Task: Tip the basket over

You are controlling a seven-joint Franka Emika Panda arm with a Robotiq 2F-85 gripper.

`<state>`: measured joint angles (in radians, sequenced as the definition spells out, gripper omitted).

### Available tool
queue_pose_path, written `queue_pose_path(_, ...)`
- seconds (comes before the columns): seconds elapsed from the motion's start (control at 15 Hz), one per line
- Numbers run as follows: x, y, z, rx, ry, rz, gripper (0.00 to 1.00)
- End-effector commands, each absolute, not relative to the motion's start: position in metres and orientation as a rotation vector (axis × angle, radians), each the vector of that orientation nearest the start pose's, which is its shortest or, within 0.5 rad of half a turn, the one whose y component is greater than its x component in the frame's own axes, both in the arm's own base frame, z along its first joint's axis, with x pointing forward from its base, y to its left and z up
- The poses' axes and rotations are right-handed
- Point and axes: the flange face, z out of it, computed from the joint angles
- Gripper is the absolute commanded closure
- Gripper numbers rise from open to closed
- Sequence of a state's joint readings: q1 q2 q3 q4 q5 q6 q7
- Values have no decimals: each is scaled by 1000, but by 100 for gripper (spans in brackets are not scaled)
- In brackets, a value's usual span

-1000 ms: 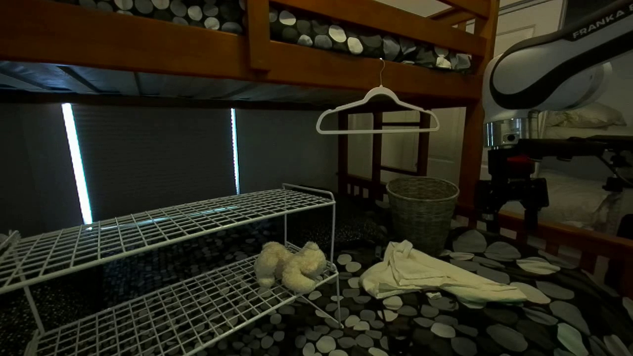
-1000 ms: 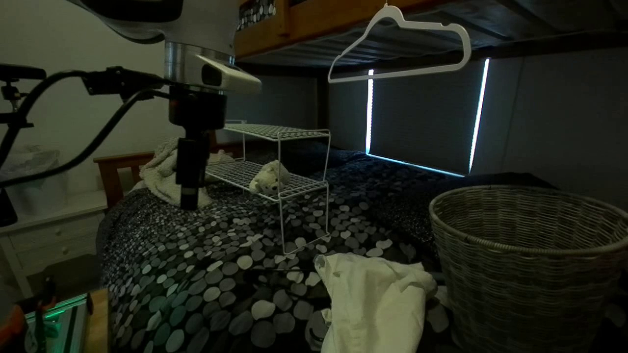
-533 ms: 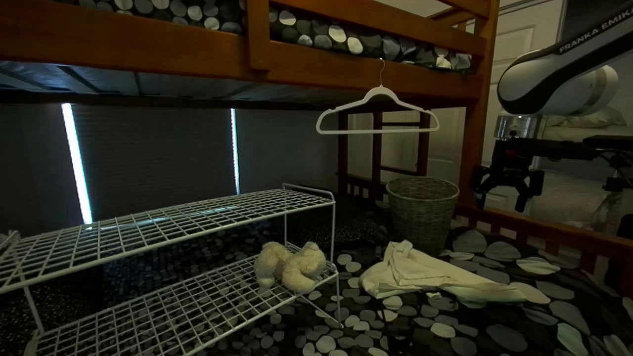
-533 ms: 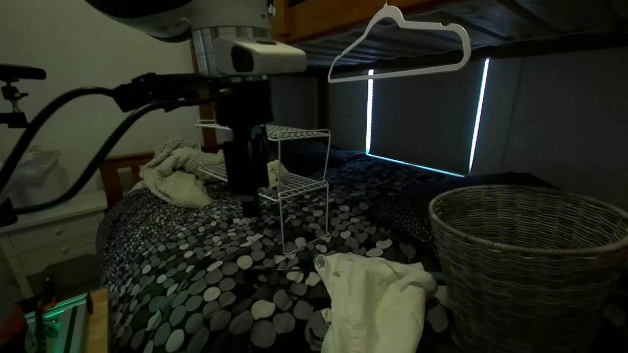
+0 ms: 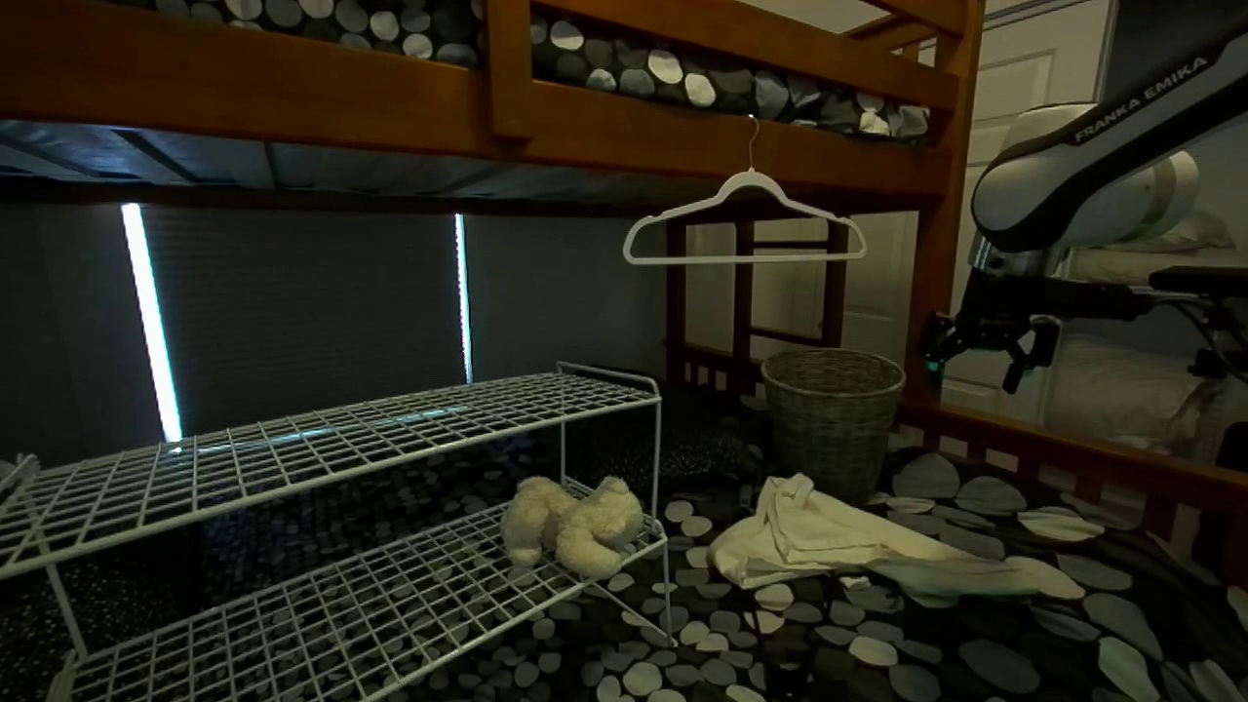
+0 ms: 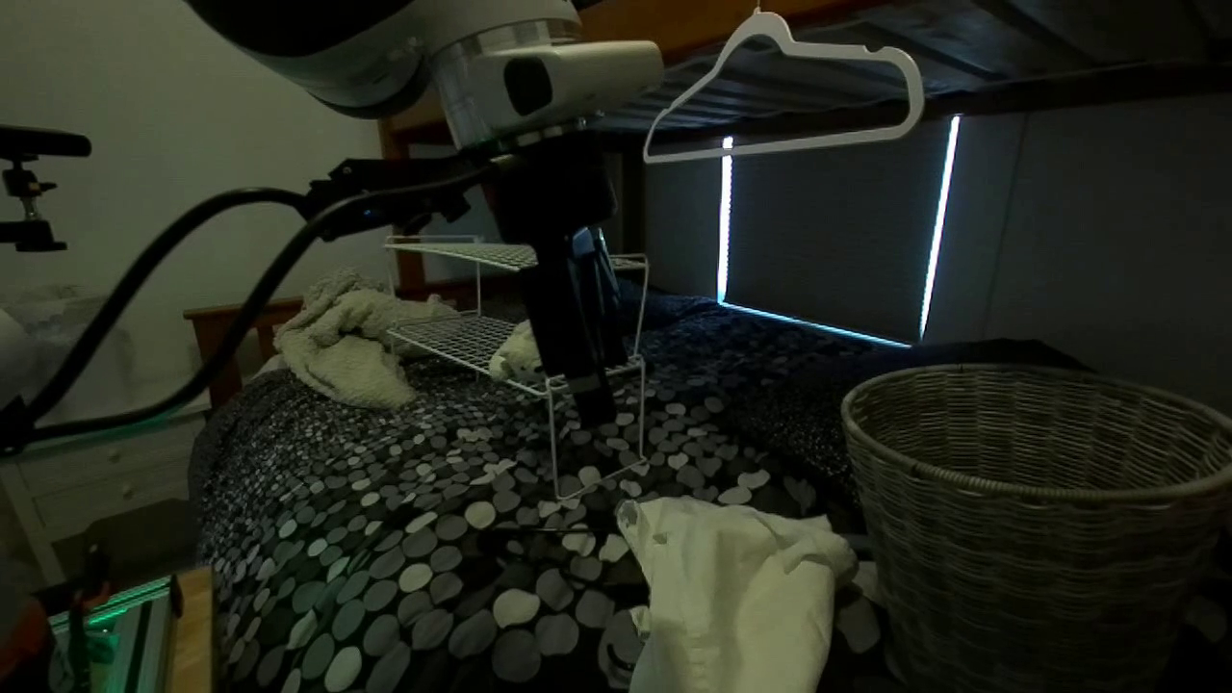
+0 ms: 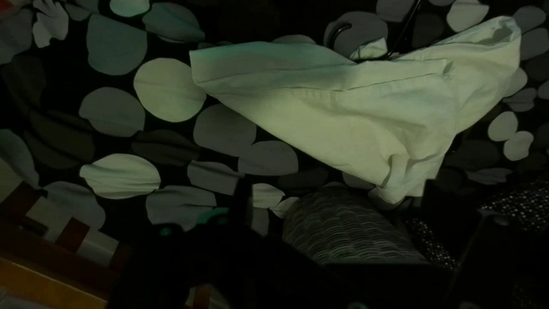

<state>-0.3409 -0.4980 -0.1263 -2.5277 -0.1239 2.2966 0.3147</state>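
Bed (image 5: 292,88): a wooden bunk, its lower level spread with dark, dotted bedding (image 6: 414,539).
Blind (image 5: 312,322): dark, beyond the lower level, bright light at its edges.
Arm (image 5: 1150,127): white and black, its last part slanting down.
Rack (image 5: 351,444): white wire, 2 shelves, standing on the bedding.
Basket (image 6: 1039,577): woven, upright on the bedding, rim at the top, not yet tipped; apart from the rack in both exterior views.
Cloth (image 7: 343,111): white, rumpled, on the bedding just beside the basket's foot; I cannot tell whether the 2 touch.
Hanger (image 5: 746,259): white, hanging from the bed's upper level.
Hand (image 5: 973,382): wide, its 2 fingers (image 7: 241,202) well apart; it hangs in the air, apart from the basket. In the wrist view part of the basket's woven side shows beyond, in the gap between them.
Toy (image 5: 575,526): pale plush, lying on the rack's lower shelf; in an exterior view the hand hides part of it.
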Motion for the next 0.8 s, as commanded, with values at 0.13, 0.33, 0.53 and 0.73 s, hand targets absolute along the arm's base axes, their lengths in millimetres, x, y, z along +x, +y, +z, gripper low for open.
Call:
queue_pose_path(0.13, 370, -191, 474, -2980, 1094, -420, 0)
queue_pose_path(0.33, 399, -216, 478, -2881, 1263, -593, 0)
queue_pose_path(0.53, 426, -234, 476, -2777, 1412, -682, 0)
queue_pose_path(0.73, 452, -255, 463, -2678, 1574, -706, 0)
